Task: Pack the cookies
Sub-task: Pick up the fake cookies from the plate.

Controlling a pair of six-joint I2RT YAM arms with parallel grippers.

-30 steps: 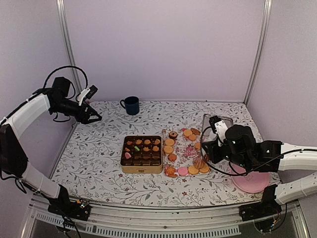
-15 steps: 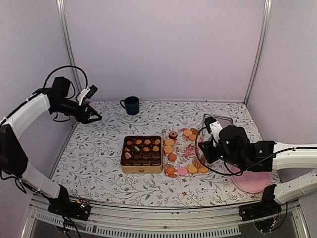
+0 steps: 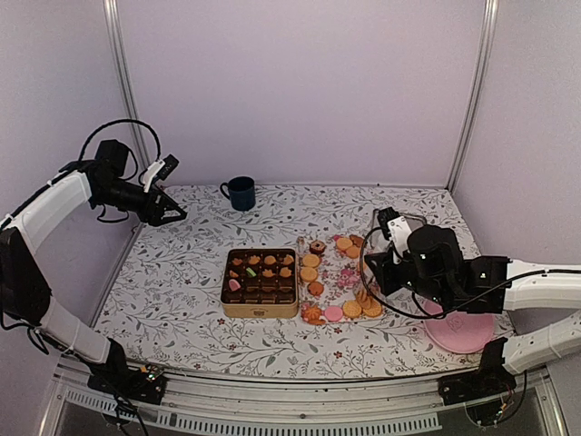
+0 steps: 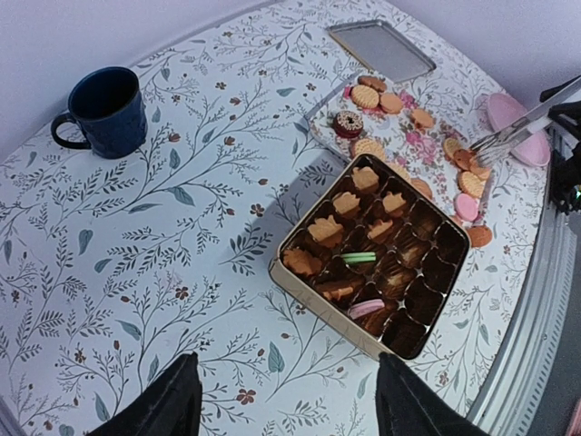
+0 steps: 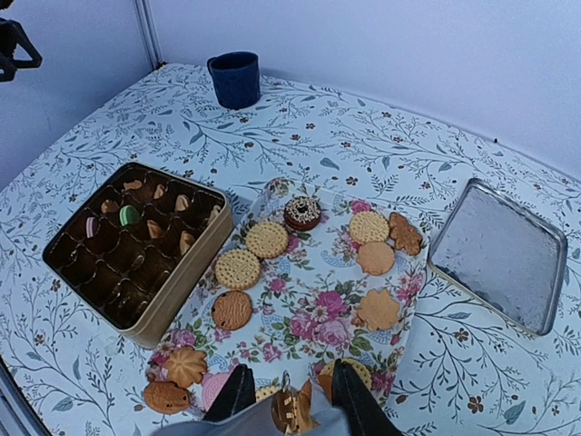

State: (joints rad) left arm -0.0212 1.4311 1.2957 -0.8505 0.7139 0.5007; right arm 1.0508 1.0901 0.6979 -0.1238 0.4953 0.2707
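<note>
The cookies (image 5: 239,269) are small, thin discs, to be judged light, rigid and brittle; surfaces look dry and are likely to shed crumbs, so slip is low but edge chipping is a risk. Most lie flat and well spaced on the floral tray (image 5: 313,313), just right of the compartmented gold tin (image 5: 182,300), which already holds several pieces in its far rows. Recommended hold: across the diameter, pads on opposite rims, with light force only; pressing on a face would probably snap it. A flat round cookie has no long axis in plan and points nowhere; its short axis is vertical, so any approach angle around it serves equally. The leaf-shaped piece (image 5: 406,233) is the exception, with its long axis running toward the tin lid (image 5: 499,254). The right gripper (image 5: 290,391) is at the tray's near edge, jaws narrow, gripping a pair of tongs whose tips are at a golden cookie (image 5: 286,413); firm contact cannot be confirmed. The left gripper (image 4: 286,359) hangs well away, jaws wide, holding nothing.
</note>
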